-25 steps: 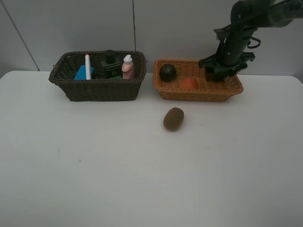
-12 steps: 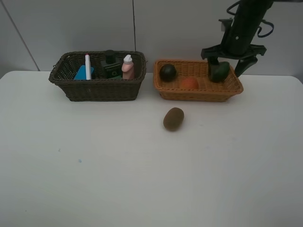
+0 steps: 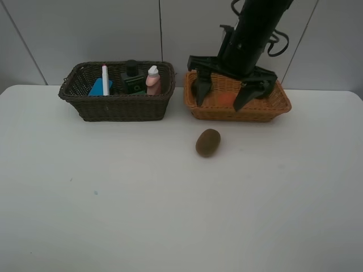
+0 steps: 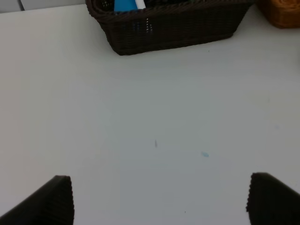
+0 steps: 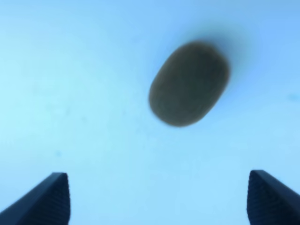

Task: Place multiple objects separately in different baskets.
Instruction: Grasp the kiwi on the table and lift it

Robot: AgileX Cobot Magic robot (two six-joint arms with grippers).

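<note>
The brown kiwi (image 3: pixel 208 142) lies on the white table in front of the light orange basket (image 3: pixel 266 110). My right gripper (image 3: pixel 223 96) hangs open and empty over the table in front of that basket. In the right wrist view the gripper (image 5: pixel 159 187) is above the kiwi (image 5: pixel 190 83). The orange bun (image 3: pixel 226 100) shows between the fingers; the mangosteen and avocado are hidden behind the arm. The dark brown basket (image 3: pixel 116 105) holds the blue eraser (image 3: pixel 99 87), white marker (image 3: pixel 105 79), dark green bottle (image 3: pixel 132 79) and pink bottle (image 3: pixel 153 80). My left gripper (image 4: pixel 159 187) is open above bare table.
The left wrist view shows the dark basket (image 4: pixel 173 26) with the blue eraser (image 4: pixel 125 4) and a corner of the orange basket (image 4: pixel 283 11). A grey panelled wall stands behind both baskets. The white table (image 3: pixel 170 215) reaches toward the camera.
My right gripper let go of the avocado in the orange basket, then swung left and toward the kiwi with its jaws wide open. The kiwi has not moved.
</note>
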